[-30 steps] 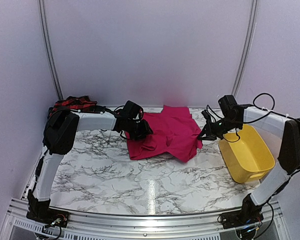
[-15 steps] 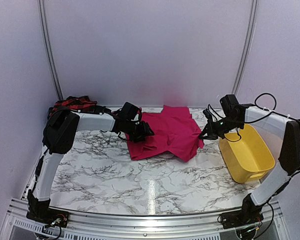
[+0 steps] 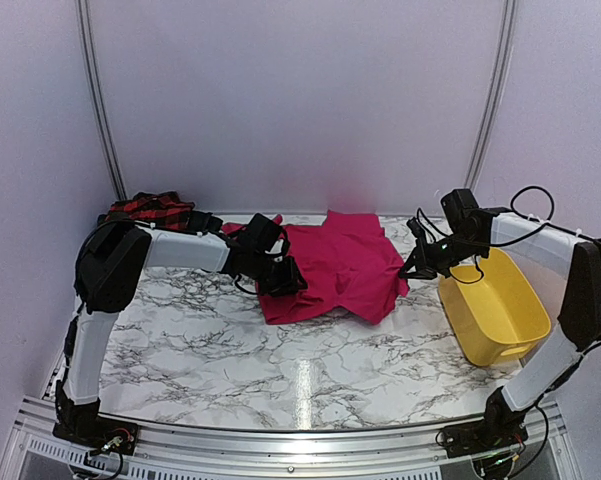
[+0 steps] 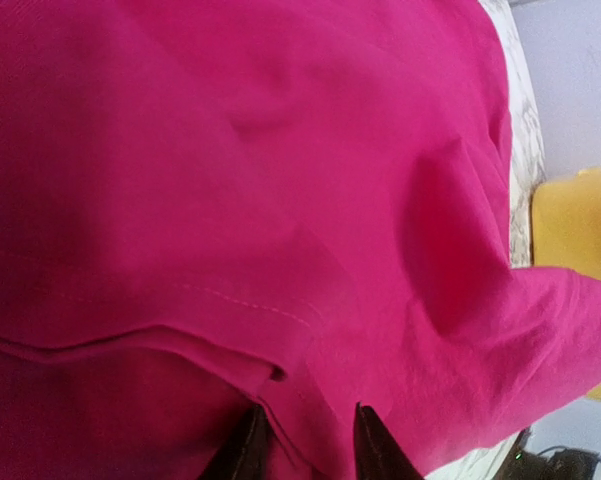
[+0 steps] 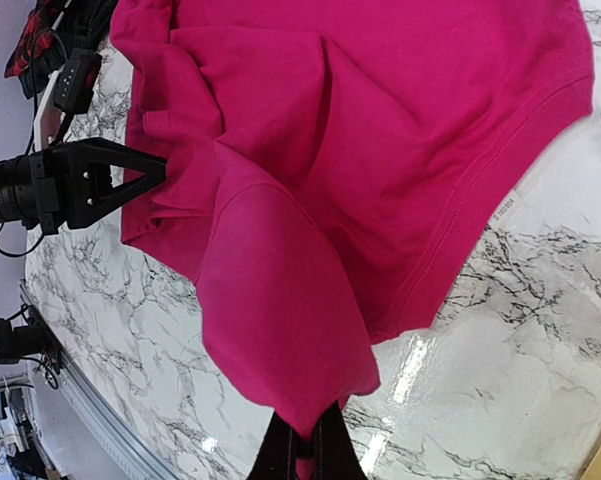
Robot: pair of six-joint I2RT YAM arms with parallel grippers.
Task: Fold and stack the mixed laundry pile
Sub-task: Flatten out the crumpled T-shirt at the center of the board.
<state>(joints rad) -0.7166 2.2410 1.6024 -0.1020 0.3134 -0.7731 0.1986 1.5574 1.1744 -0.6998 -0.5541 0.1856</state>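
Flattening the magenta shirt (image 3: 345, 262) on the table (image 3: 310, 360) for folding
My right tool (image 5: 305, 452) is clamped on its corner; the left tool (image 4: 308, 455) straddles a hem, bitten or not I can't tell; next I need a firm pinch there, then a taut pull

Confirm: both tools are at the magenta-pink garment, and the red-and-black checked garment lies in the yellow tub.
Wrong: the red-and-black checked garment lies at the far left corner of the table, not in the yellow tub; the top external view shows it. The left tool and right tool are at the magenta-pink garment.
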